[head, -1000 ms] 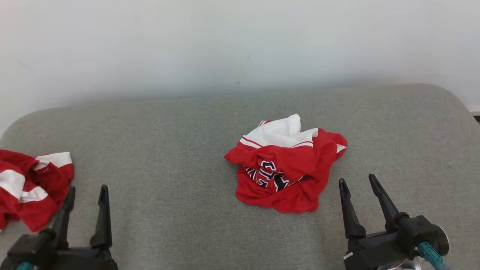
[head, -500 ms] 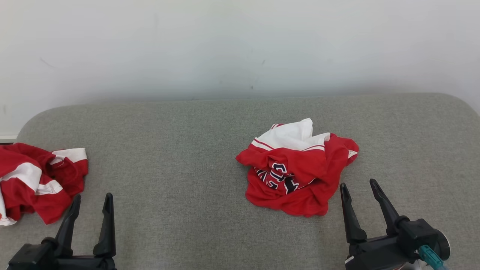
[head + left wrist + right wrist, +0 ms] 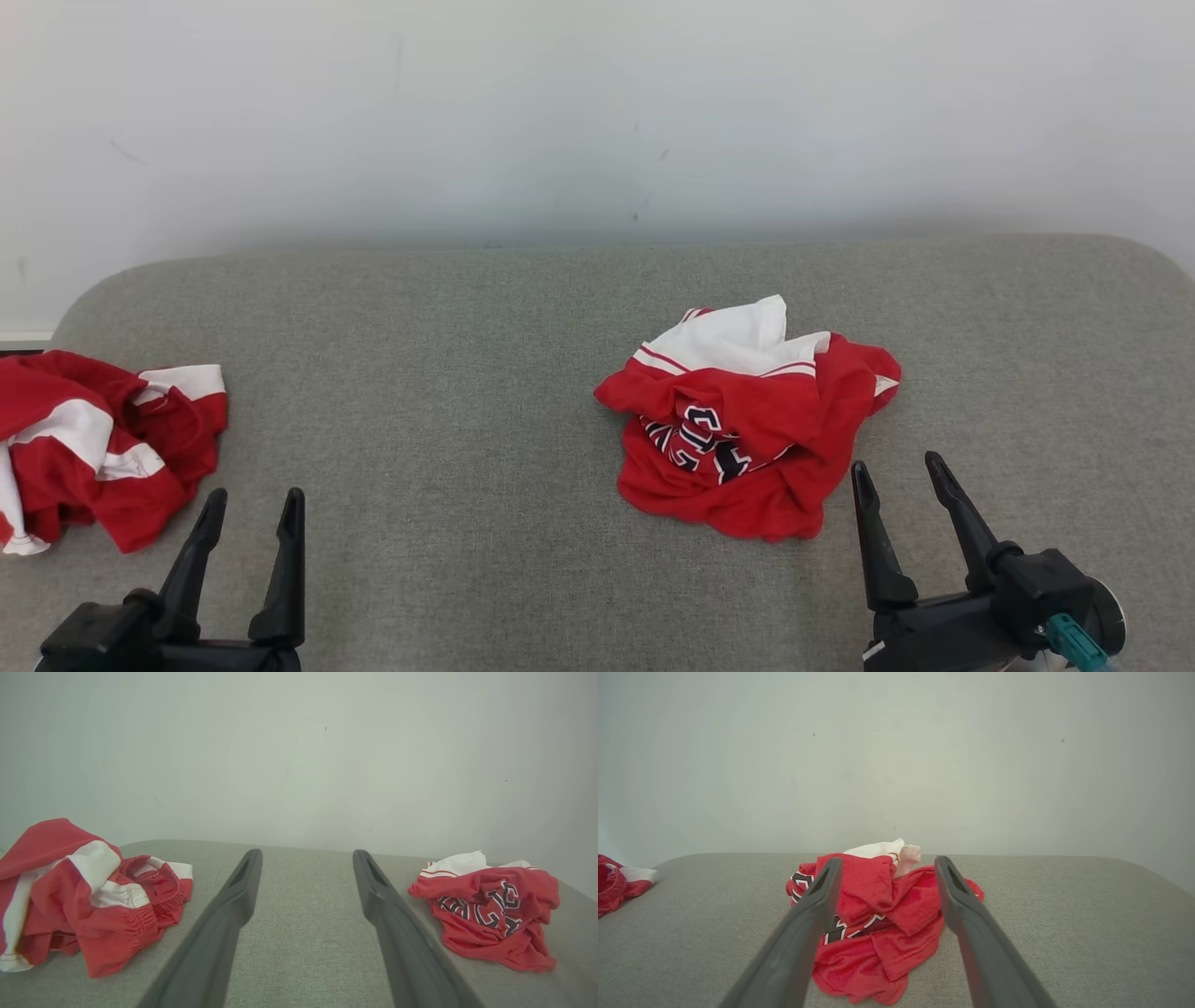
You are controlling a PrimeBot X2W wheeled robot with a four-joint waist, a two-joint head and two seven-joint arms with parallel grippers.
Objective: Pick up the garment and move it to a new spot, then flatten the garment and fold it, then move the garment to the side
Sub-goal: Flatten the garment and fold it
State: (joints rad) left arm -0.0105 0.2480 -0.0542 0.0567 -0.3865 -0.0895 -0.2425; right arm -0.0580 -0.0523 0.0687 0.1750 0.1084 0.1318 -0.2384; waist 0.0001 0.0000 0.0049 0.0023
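A crumpled red and white garment (image 3: 747,420) with dark lettering lies on the grey cushion (image 3: 448,373), right of centre. It also shows in the left wrist view as garment (image 3: 486,905) and in the right wrist view as garment (image 3: 887,905). My right gripper (image 3: 896,464) is open just right of its near edge, not touching it. In the right wrist view the right gripper (image 3: 888,859) points at it, jaws apart. My left gripper (image 3: 255,499) is open over bare cushion; the left wrist view shows this left gripper (image 3: 307,854) empty.
A second red and white garment (image 3: 93,448) lies bunched at the cushion's left end, just left of my left gripper; it shows as garment (image 3: 84,896) and garment (image 3: 616,882). A pale wall (image 3: 597,112) rises behind the cushion's rounded far edge.
The head camera has shifted, so the whole picture slid right and slightly down. Both garments lie as before and both grippers stay open.
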